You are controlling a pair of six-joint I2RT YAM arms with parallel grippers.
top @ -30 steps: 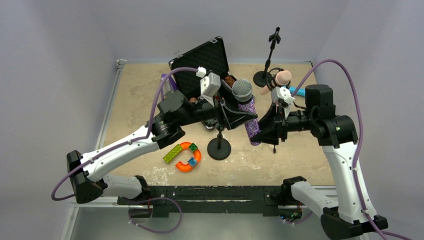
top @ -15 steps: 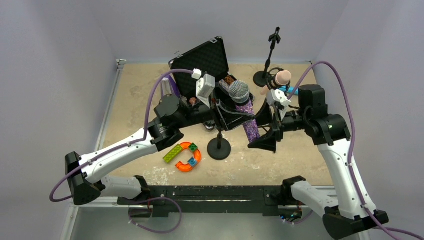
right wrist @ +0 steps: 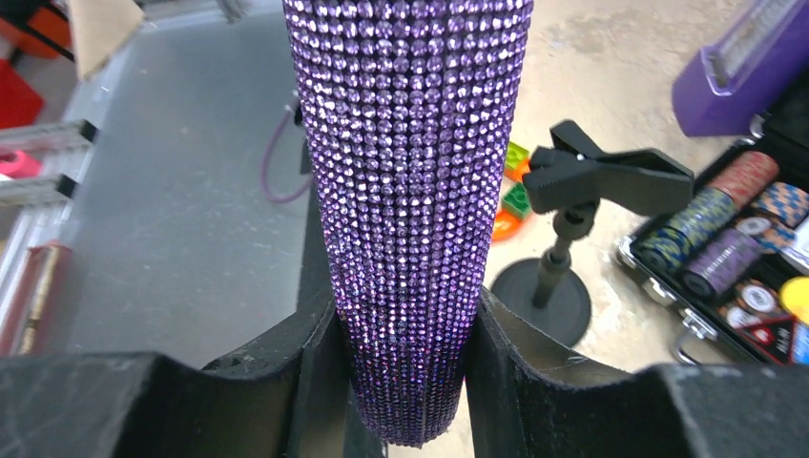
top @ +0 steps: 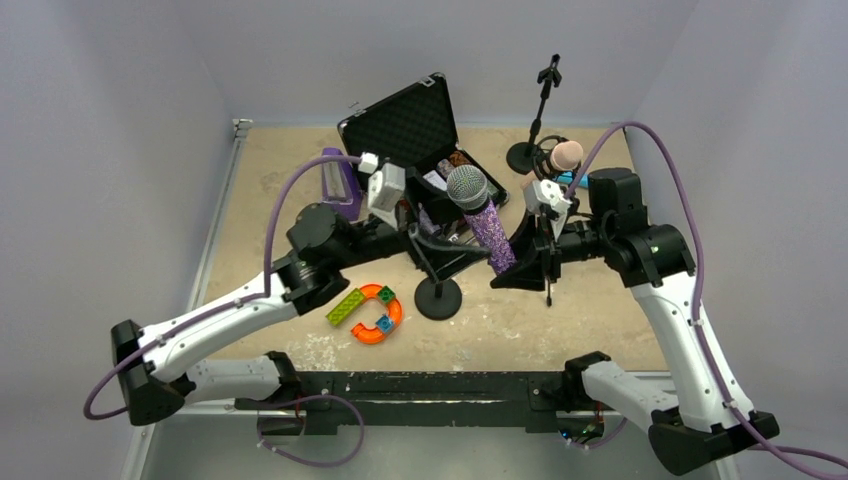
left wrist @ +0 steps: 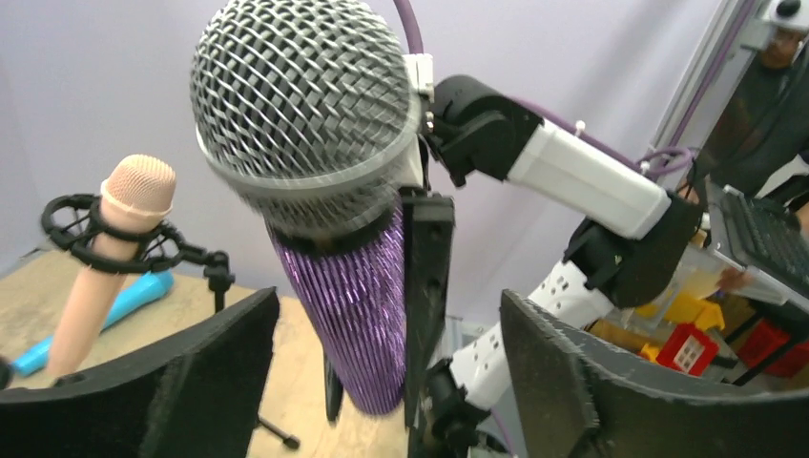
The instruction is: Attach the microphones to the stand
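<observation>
The glittery purple microphone [top: 488,232] with the silver mesh head [left wrist: 305,105] stands tilted in the air above the short clip stand [top: 438,297]. My right gripper [right wrist: 405,382] is shut on its lower end [right wrist: 410,239]. My left gripper [left wrist: 382,382] is open, with its fingers [left wrist: 172,382] wide on either side of the purple body and not touching it. The stand's black clip [right wrist: 606,176] is empty, just right of the microphone in the right wrist view. The pale pink microphone [left wrist: 105,258] sits in a shock-mount stand [top: 548,160]. The cyan microphone [left wrist: 124,301] lies on the table behind it.
An open black case [top: 405,120] with poker chips [right wrist: 725,248] stands at the back centre, with a purple box [top: 340,180] to its left. A tall stand [top: 545,95] rises at the back right. Orange and green toy bricks [top: 368,312] lie left of the short stand's base.
My left gripper has opened, let go of the purple microphone and begun to draw back to the left. The right gripper now holds the microphone's lower end alone, shifted slightly left.
</observation>
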